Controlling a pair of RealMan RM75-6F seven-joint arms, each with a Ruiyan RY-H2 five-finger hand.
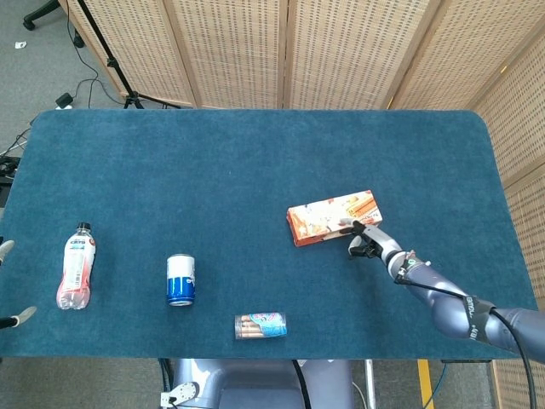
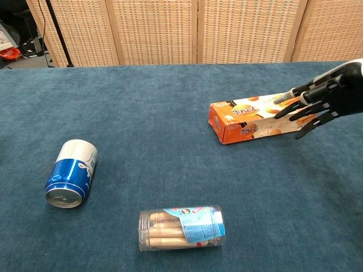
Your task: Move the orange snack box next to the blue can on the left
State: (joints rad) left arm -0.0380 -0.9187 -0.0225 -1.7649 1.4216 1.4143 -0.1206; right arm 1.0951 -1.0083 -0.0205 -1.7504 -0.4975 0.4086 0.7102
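— Position of orange snack box (image 1: pixel 333 217)?
— Flat on table (image 1: pixel 255 162), right of centre, well apart from blue can (image 1: pixel 180 279).
— Right hand (image 2: pixel 317 105)?
— Fingers (image 2: pixel 292 116) spread, touching the box's near end (left hand (image 1: pixel 10 285): open, empty).

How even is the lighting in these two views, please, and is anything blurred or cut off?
Head view: soft, even light, no glare on the table, everything sharp. Chest view: the orange snack box and blue can are crisp with faint shadows; the right hand is cut off at the frame's edge.
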